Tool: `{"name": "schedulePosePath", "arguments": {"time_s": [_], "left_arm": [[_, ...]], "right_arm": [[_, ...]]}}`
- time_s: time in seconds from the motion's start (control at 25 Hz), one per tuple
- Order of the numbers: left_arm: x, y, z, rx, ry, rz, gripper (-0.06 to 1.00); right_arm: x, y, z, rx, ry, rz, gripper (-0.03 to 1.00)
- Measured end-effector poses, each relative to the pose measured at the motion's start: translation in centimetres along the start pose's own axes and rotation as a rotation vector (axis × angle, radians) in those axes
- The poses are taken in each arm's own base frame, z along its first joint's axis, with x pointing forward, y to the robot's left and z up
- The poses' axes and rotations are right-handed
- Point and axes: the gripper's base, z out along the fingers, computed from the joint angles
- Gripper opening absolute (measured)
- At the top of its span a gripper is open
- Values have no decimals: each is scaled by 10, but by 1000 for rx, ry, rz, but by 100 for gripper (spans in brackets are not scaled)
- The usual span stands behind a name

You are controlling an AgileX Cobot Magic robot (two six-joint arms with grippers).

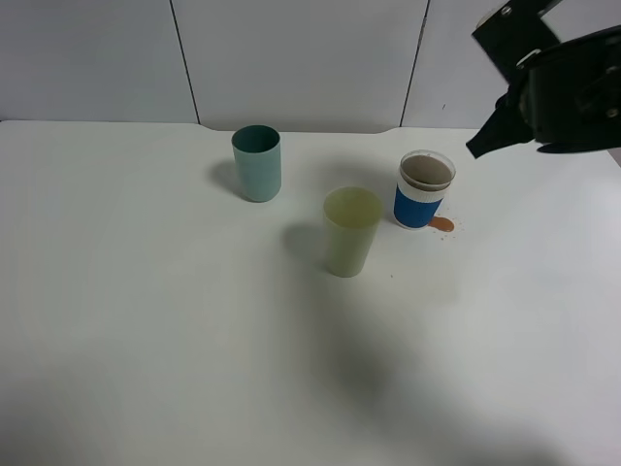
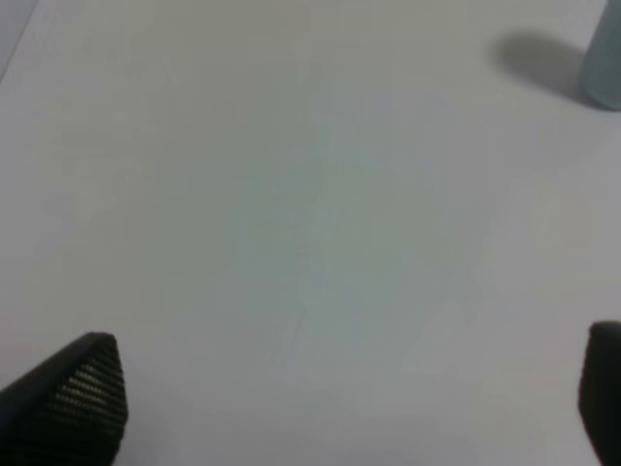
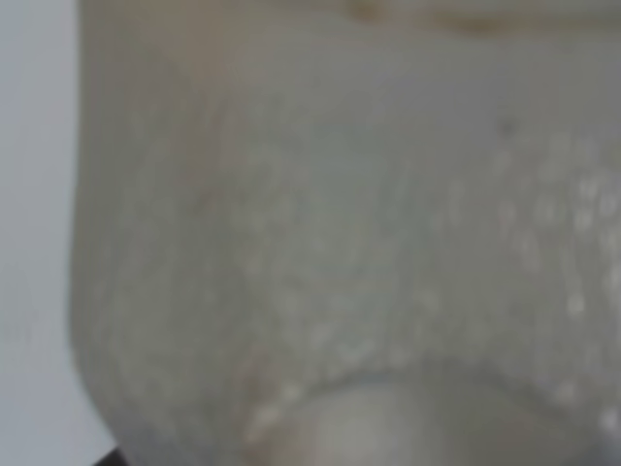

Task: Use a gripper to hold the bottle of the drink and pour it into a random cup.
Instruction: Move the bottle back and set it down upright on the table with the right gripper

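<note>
A translucent, whitish bottle of the drink (image 3: 340, 243) is filling nearly the whole right wrist view, its pebbled plastic wall blurred by closeness and curving in at one rounded corner. The overhead view is not showing the bottle at all. One bottle, three cups and two grippers are making up the scene.

On the white table (image 1: 146, 340), a teal tumbler (image 1: 257, 163) is standing upper centre. A pale yellow-green tumbler (image 1: 350, 231) is sitting at mid-frame. The white cup (image 1: 423, 190) with the blue band is standing just right of it, upright, with a small orange-brown spot (image 1: 441, 224) lying beside its base.

The right gripper (image 1: 505, 126) is hanging at the upper right corner of the overhead frame, its dark tip pointing down-left toward the banded cup but well apart from it. Its jaws are gripping the bottle.

The left gripper (image 2: 340, 398) is hovering over bare table with its ridged fingers (image 2: 78, 388) spread wide apart, nothing lying between them.
</note>
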Motion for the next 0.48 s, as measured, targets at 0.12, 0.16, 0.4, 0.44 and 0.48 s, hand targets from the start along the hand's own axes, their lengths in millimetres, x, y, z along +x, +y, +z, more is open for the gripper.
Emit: {"name": "schedulePosePath", "arguments": {"time_s": [0.12, 0.16, 0.4, 0.44, 0.48], "left_arm": [[0, 0, 0, 0, 0, 0, 93], [0, 0, 0, 0, 0, 0, 93], [0, 0, 0, 0, 0, 0, 93], [0, 0, 0, 0, 0, 0, 93], [0, 0, 0, 0, 0, 0, 93]], "right_arm": [[-3, -16, -8, -8, -39, 122, 36], [-3, -21, -10, -13, -46, 151, 36], [1, -33, -7, -151, -56, 292, 36], [2, -33, -4, -183, -52, 309, 36], [3, -33, -2, -226, -56, 319, 36]]}}
